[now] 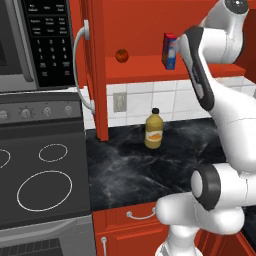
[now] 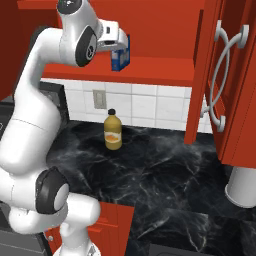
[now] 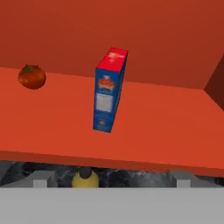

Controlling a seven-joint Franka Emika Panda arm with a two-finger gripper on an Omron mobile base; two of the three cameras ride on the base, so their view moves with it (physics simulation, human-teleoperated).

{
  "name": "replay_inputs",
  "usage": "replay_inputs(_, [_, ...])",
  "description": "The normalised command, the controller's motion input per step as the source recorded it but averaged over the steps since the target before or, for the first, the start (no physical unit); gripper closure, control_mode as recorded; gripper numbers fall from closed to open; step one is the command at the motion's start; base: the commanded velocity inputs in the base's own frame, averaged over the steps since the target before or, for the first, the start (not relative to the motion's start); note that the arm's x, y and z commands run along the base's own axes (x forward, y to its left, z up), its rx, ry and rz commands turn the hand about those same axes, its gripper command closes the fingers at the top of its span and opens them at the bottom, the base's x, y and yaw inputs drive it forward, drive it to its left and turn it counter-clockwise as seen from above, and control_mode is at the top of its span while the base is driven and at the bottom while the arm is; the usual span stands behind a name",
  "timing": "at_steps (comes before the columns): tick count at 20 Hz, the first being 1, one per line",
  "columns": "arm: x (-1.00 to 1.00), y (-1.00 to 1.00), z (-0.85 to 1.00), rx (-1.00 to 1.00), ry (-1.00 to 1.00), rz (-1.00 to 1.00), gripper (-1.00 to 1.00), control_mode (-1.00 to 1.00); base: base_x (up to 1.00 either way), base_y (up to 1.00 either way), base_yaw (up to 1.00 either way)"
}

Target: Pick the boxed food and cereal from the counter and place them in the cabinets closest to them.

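Rendered home kitchen. Black marbled counter [image 1: 165,165] as landmark: grey stovetop [image 1: 42,175] with white rings adjoining its left end, microwave keypad [image 1: 47,42] above stovetop, white tiled backsplash [image 2: 150,107] behind counter, open red wall cabinets [image 2: 160,70] above, red drawer fronts [image 1: 135,217] below.

Arm is covering the right side of the blue box [image 1: 169,51] in left base view. Box print is reading too small. Shelf edge is hiding most of the yellow bottle [image 3: 85,179] in hand view.

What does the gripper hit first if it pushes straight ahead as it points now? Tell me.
Most likely the blue and red box standing upright on the red cabinet shelf, roughly centred ahead of the open gripper. Depth is unclear.
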Motion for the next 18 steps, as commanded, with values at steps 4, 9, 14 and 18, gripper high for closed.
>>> replay_inputs(4, [-1.0,0.0,-0.65,-0.07,-0.1,0.0,-1.0,-1.0,0.0,0.0,0.0])
replay_inputs(9, [-0.98,0.03,-0.79,-0.15,-0.07,0.01,-1.0,-1.0,0.0,0.0,0.0])
replay_inputs(14, [-0.8,0.11,-0.82,-0.16,-0.07,0.0,-1.0,-1.0,0.0,0.0,0.0])
replay_inputs(18, [-0.41,0.0,-0.43,-0.04,-0.07,-0.01,-1.0,-1.0,0.0,0.0,0.0])
